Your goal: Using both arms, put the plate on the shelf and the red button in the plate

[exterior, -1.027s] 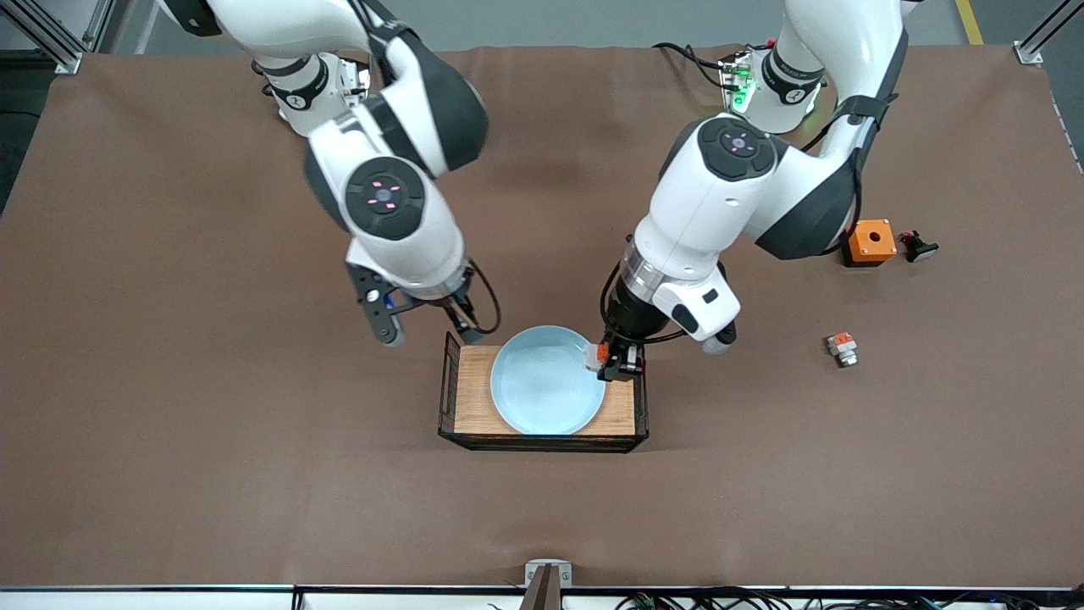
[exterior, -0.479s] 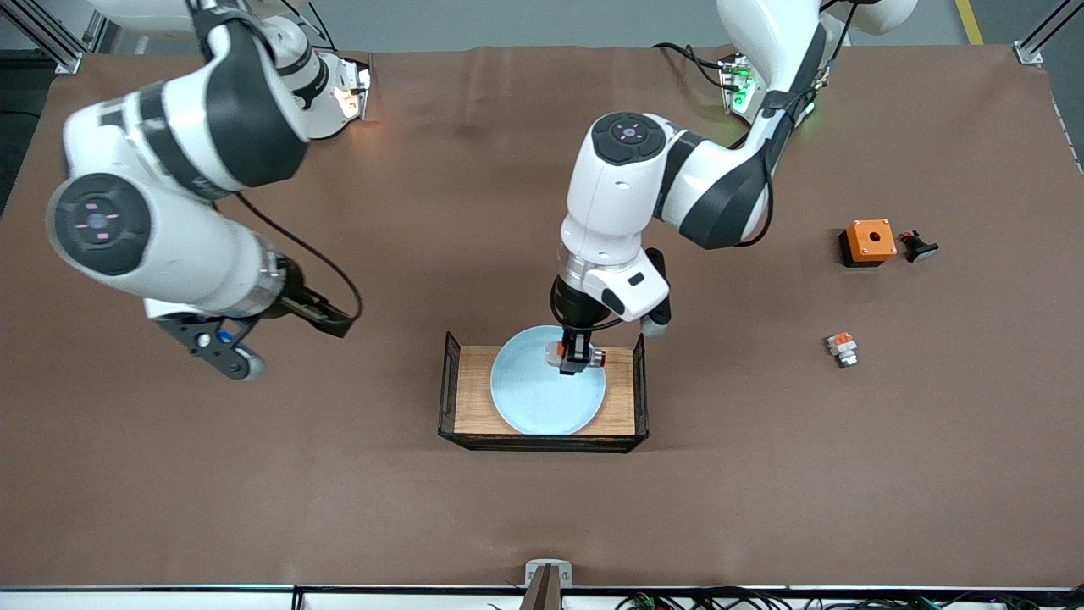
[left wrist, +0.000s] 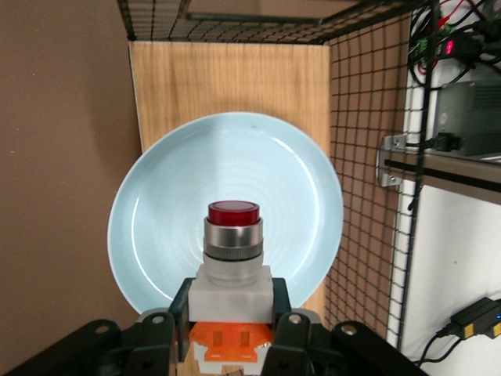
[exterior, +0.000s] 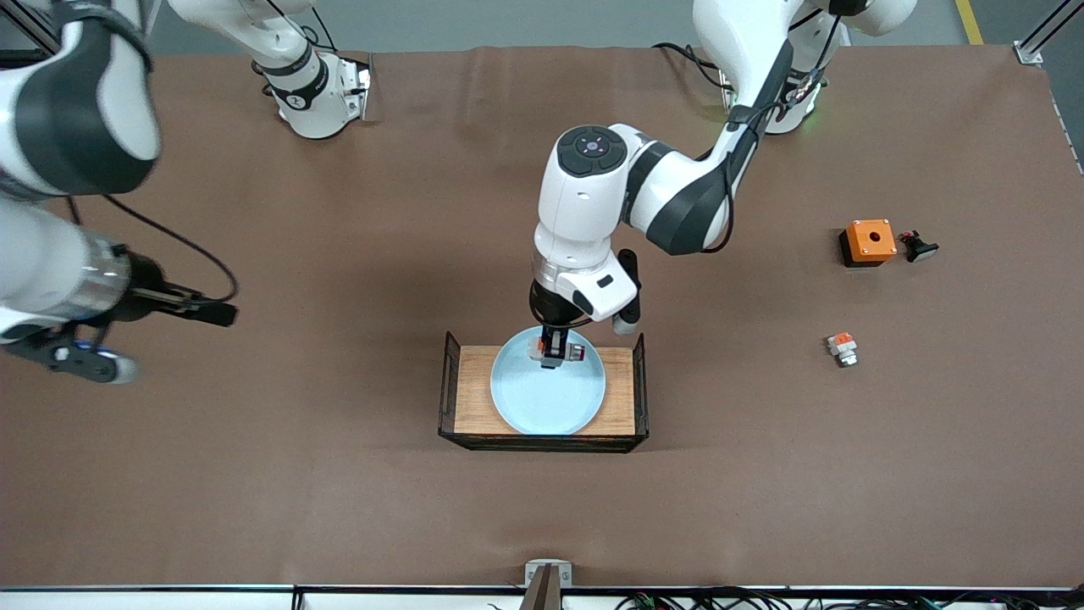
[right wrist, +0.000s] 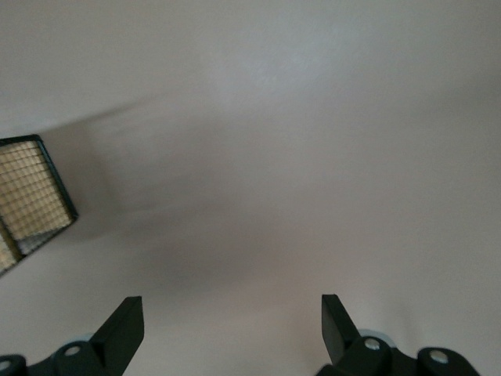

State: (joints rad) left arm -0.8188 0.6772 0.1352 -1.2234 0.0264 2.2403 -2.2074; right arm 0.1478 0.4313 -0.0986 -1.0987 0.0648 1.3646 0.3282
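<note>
Plate: flat on wooden tray with wire ends, mid-table.
Red button: clamped in left gripper, above plate.
Right gripper: fingers spread wide, holding nothing, over bare table toward right arm's end.

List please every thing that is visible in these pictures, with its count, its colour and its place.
plate: 1, pale blue, in the tray.
tray: 1, wooden floor with black wire walls, mid-table.
red button: 1, white and grey with an orange block and red tip, held over the plate.
orange box: 1, toward the left arm's end.
black part: 1, beside the orange box.
orange-and-white part: 1, nearer the front camera than the box.
left gripper: shut on the red button.
right gripper: open, over bare table, moving away.
</note>
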